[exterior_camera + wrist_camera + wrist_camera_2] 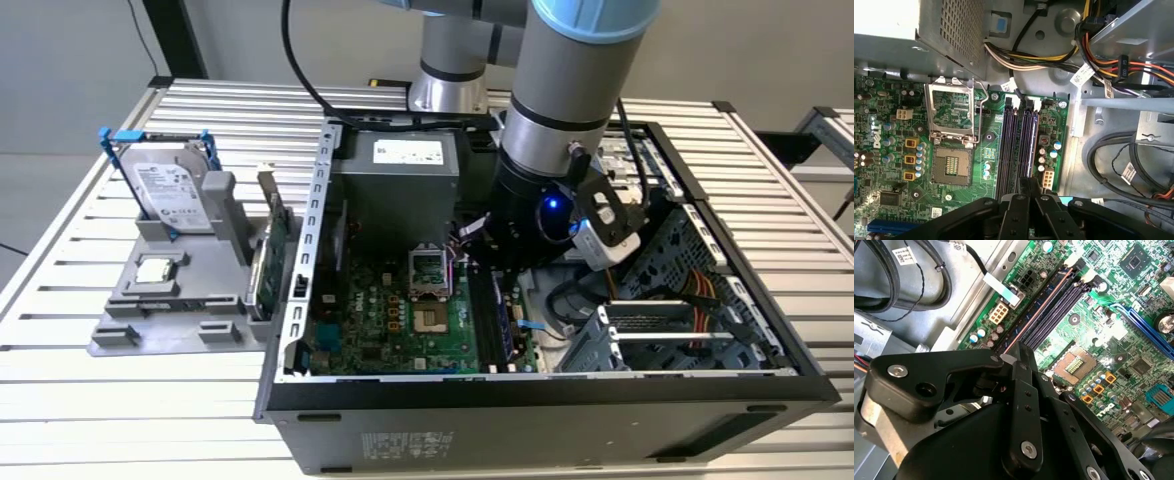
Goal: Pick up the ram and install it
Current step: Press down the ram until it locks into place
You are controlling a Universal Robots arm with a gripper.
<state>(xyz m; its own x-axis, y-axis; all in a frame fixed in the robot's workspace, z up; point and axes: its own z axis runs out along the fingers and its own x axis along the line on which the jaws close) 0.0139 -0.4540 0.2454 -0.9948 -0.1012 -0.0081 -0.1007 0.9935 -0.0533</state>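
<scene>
Arm reaches down into the open computer case, which lies on its side on the slatted desk so the motherboard faces up.

Hand sits low over the memory slots, fingers drawn narrow and clamped on the ram. The stick shows edge-on as a thin line running along the slot nearest the board edge, apparently aligned lengthwise so its contacts can meet the socket. Whether it is fully seated, cannot tell.

Empty CPU socket lies just beside the slots.

Hard drive stands upright in a grey holder at the exterior view's left, well apart from the case.
</scene>
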